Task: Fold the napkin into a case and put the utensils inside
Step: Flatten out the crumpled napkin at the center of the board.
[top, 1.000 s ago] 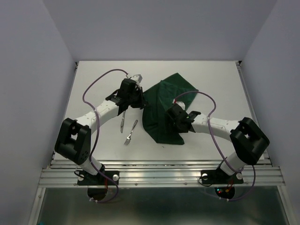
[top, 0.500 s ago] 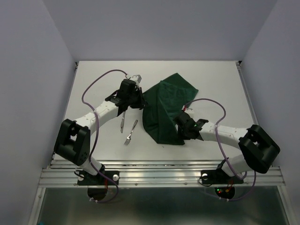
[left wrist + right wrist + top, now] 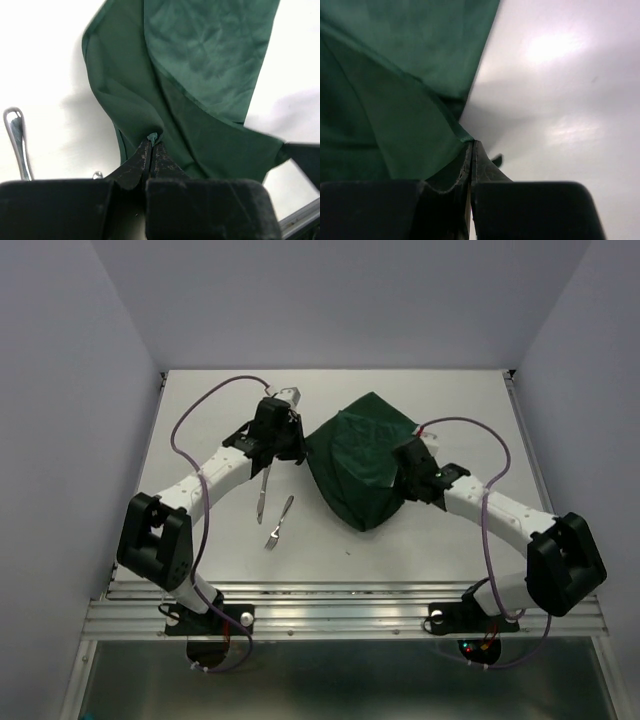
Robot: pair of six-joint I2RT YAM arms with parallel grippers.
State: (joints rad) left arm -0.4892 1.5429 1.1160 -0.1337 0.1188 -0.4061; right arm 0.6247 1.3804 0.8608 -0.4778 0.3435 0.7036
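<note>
**A:** Change?
**B:** The right gripper [image 3: 406, 462] moved to the napkin's [image 3: 358, 465] 3 o'clock edge and now pinches it.
**A:** Napkin?
**B:** Dark green, bunched, at table [image 3: 430, 550] centre. The left gripper [image 3: 151, 141] pinches its 9 o'clock corner.

Right wrist view, napkin [image 3: 380, 100]: cut off by the top and left edges; surface blurred at close range.
Left wrist view, napkin: far part cut off by the top edge; near part hidden behind the left pincer [image 3: 151, 146].
Silver utensil [image 3: 15, 140]: only one rounded end shows; knife or fork cannot be told.
Dark shape [image 3: 302, 160]: cut off by the right edge; unidentifiable.
Top view, right pincer [image 3: 400, 470]: tips too small to make out against the napkin.
</note>
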